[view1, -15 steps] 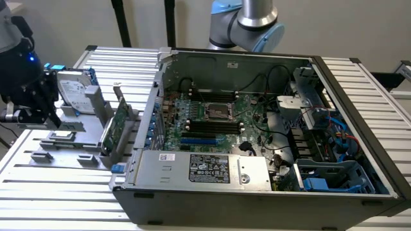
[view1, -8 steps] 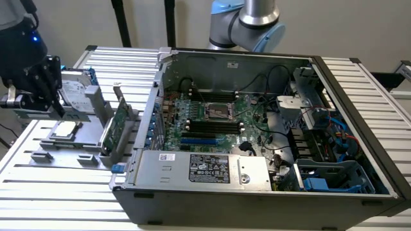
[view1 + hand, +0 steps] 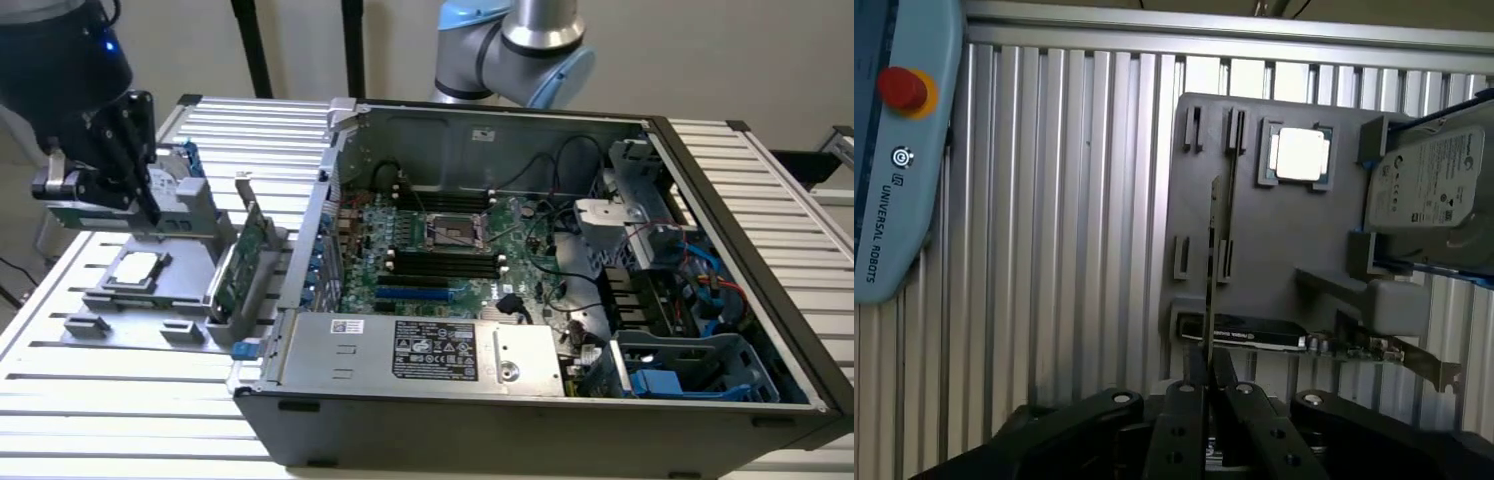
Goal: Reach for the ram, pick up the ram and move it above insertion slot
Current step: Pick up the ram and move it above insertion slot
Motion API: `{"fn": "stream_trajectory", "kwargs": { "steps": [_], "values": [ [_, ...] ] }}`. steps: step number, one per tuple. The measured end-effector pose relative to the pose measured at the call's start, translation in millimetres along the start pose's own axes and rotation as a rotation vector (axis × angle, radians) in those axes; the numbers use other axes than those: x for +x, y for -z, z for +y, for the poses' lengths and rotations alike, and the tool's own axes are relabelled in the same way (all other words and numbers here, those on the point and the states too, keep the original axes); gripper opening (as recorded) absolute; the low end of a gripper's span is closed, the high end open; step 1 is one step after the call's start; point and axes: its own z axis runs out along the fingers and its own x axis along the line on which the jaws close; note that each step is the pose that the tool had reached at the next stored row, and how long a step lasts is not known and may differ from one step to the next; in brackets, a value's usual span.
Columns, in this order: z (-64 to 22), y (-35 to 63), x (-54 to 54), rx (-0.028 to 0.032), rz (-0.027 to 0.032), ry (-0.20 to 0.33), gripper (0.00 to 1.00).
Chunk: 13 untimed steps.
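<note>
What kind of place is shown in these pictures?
Probably a robotics lab or test bench for computer assembly. An open computer case sits on a slatted aluminium table, a grey holder keeps loose parts such as a processor and a hard drive, and a robot control tablet lies nearby.

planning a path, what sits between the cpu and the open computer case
In the exterior view, the green expansion card stands on edge in the grey holder, between the cpu and the computer case.
</note>
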Motion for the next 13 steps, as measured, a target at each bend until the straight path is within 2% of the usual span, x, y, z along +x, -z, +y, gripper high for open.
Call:
{"fn": "stream_trajectory", "kwargs": {
  "steps": [13],
  "values": [
    [-58.7, 12.7, 1.6, -0.0015, -0.0060, 0.000, 0.14]
  ]
}}
